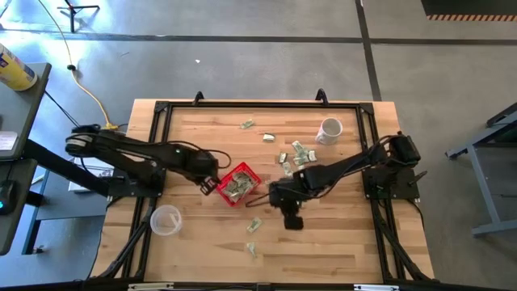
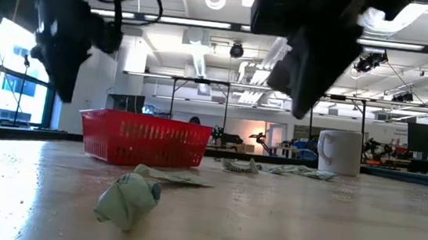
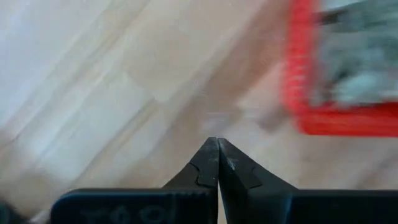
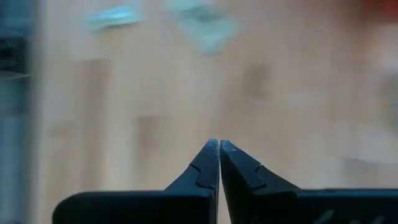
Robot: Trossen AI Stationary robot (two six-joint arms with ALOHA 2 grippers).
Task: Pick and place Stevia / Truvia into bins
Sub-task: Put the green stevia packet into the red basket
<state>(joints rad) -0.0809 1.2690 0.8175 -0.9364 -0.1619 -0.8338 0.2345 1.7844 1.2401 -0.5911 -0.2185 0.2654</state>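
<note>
Where the high view looks down on the wooden surface (image 1: 323, 242), the red basket (image 1: 239, 184) sits near the middle with sachets (image 1: 236, 188) heaped inside it; the left gripper (image 1: 209, 184) hangs just beside the basket's left edge, and the right gripper (image 1: 277, 194) hovers close off its right side. Loose sachets (image 1: 300, 154) lie between the basket and the white mug (image 1: 329, 130), a few more (image 1: 254, 225) lie nearer the front edge than the basket, and a clear cup (image 1: 166, 220) stands to the basket's front left. In the low view, a crumpled sachet (image 2: 129, 198) lies in front of the basket (image 2: 145, 139). In the left wrist view the fingertips (image 3: 211, 155) meet, clenched on nothing, the basket (image 3: 323, 118) just beyond. In the right wrist view the fingertips (image 4: 214, 152) are likewise pressed together and empty, sachets (image 4: 202, 28) lying farther off.
</note>
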